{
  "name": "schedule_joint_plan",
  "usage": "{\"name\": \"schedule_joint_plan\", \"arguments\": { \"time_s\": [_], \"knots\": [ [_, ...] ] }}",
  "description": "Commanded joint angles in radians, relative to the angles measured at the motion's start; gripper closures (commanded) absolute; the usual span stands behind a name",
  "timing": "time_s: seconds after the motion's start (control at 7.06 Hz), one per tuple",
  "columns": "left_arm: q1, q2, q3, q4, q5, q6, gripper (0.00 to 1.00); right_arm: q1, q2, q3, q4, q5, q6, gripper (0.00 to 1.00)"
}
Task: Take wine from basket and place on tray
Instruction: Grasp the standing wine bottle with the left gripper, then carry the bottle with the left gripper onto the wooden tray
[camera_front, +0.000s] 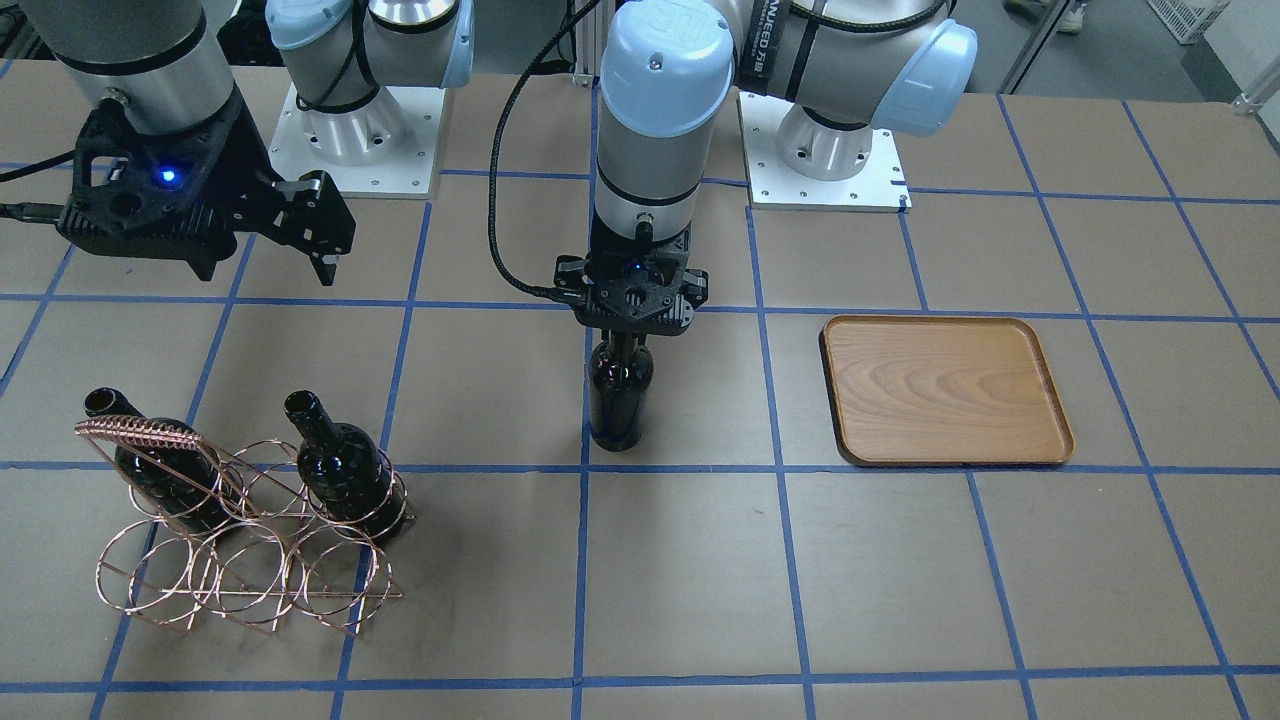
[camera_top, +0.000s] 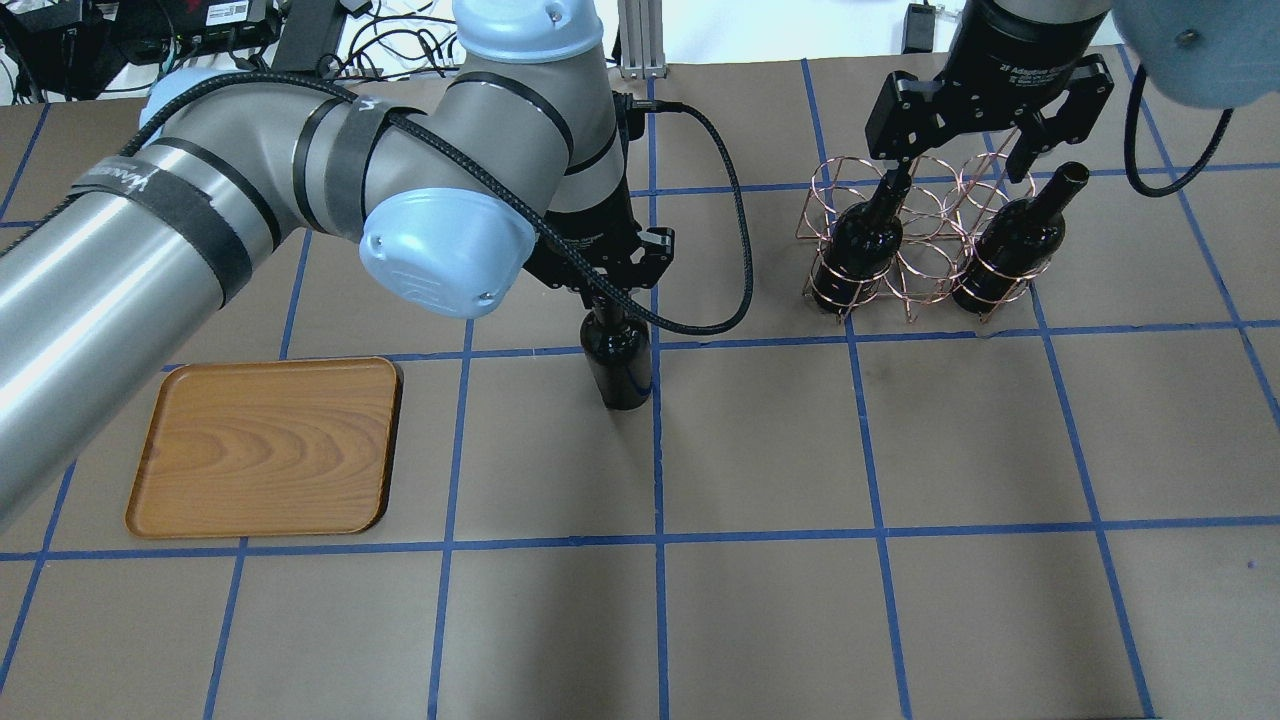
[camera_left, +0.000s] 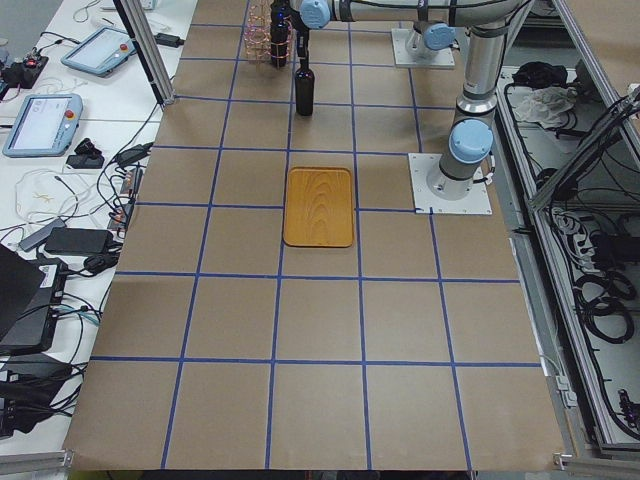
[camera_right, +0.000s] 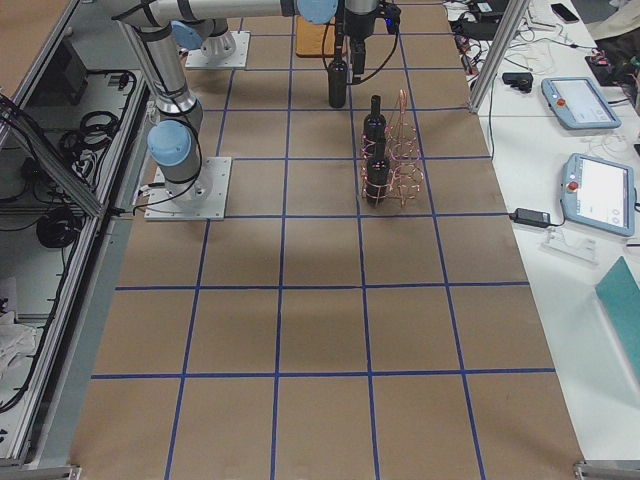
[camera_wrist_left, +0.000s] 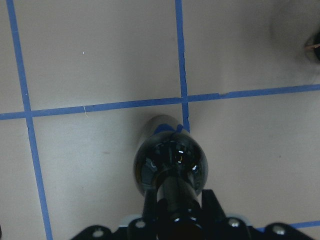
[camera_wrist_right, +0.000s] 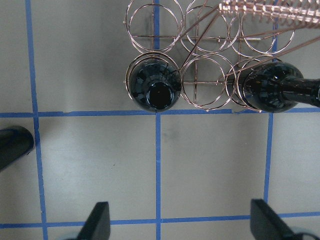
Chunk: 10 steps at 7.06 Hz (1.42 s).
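Note:
A dark wine bottle (camera_top: 618, 362) stands upright in the middle of the table, right of the wooden tray (camera_top: 265, 445). My left gripper (camera_top: 612, 305) is shut on its neck from above; the left wrist view shows fingers (camera_wrist_left: 212, 205) on both sides of the neck. Its base touches the table. The copper wire basket (camera_top: 925, 235) holds two more bottles, one (camera_top: 862, 250) and another (camera_top: 1010, 250). My right gripper (camera_top: 955, 160) hovers above the basket, open and empty, with fingers (camera_wrist_right: 100, 220) wide apart.
The tray (camera_front: 945, 390) is empty, about one grid square from the held bottle (camera_front: 620, 395). Blue tape lines grid the brown table. The arm bases (camera_front: 830, 150) stand at the robot's edge. Operator tables with tablets (camera_right: 580, 100) lie beyond the far edge.

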<state>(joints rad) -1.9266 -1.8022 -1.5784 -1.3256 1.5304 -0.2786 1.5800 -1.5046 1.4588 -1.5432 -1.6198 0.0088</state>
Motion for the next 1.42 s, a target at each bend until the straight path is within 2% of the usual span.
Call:
{"name": "schedule_joint_plan", "arguments": {
  "time_s": [0.0,0.14,0.57,0.71,0.99,1.28],
  "knots": [
    [0.007,0.016,0.001,-0.003,0.004,0.018,1.0,0.0,0.0,0.0,0.0,-0.002,0.0,0.0],
    [0.026,0.039,0.005,-0.044,0.013,0.103,1.0,0.0,0.0,0.0,0.0,0.0,0.0,0.0],
    [0.202,0.174,-0.011,-0.24,0.034,0.351,1.0,0.0,0.001,0.0,-0.014,0.0,0.0,0.0],
    [0.275,0.235,-0.041,-0.314,0.1,0.466,1.0,0.0,0.001,0.0,-0.014,-0.002,0.0,0.0],
    [0.54,0.315,-0.133,-0.32,0.1,0.731,1.0,0.0,0.001,0.0,-0.015,0.001,0.002,0.0],
    [0.76,0.325,-0.17,-0.228,0.088,0.931,1.0,0.0,0.001,0.0,-0.017,-0.002,0.0,0.0]
  ]
}}
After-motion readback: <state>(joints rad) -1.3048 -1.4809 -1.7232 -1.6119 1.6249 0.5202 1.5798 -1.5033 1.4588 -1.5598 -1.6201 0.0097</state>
